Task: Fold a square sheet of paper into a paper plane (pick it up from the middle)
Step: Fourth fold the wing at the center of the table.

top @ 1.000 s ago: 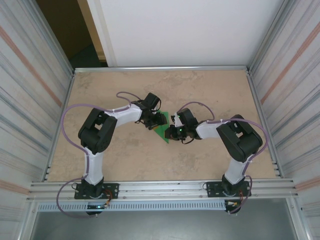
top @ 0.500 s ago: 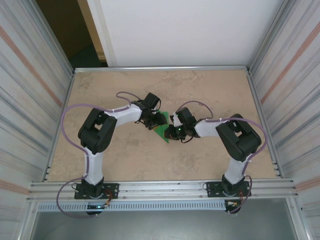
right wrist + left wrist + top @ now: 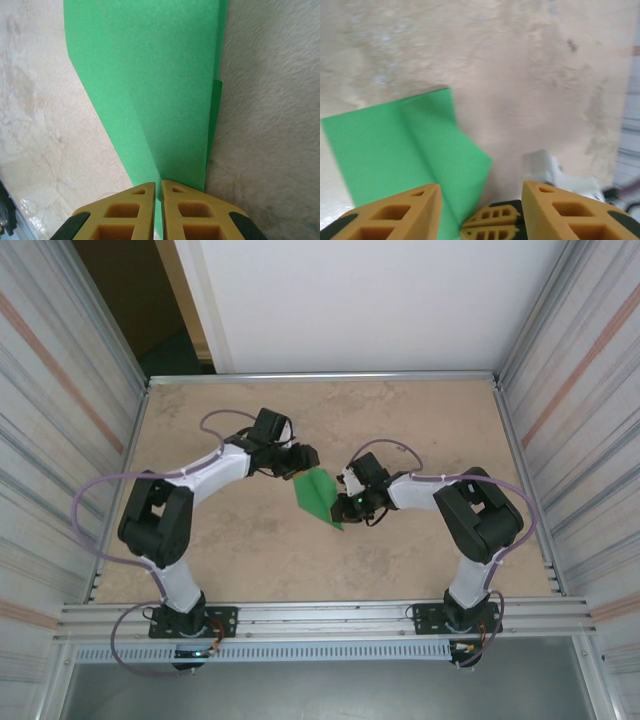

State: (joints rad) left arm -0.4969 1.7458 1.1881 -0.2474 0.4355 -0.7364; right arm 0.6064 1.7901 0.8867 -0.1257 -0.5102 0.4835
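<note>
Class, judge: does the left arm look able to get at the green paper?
Probably yes: the left gripper is open beside the green paper, nothing between; the right gripper pinches the opposite side.

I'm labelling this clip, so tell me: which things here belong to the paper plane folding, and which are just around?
Job: green paper, part folded; right tool shut on it; left tool, open.
Just around: purple cable; ribbed side wall; dark doorway.

A lab robot cell: corrugated metal walls (image 3: 60, 440), aluminium rail frame (image 3: 320, 616), stone-patterned tabletop (image 3: 430, 420).
</note>
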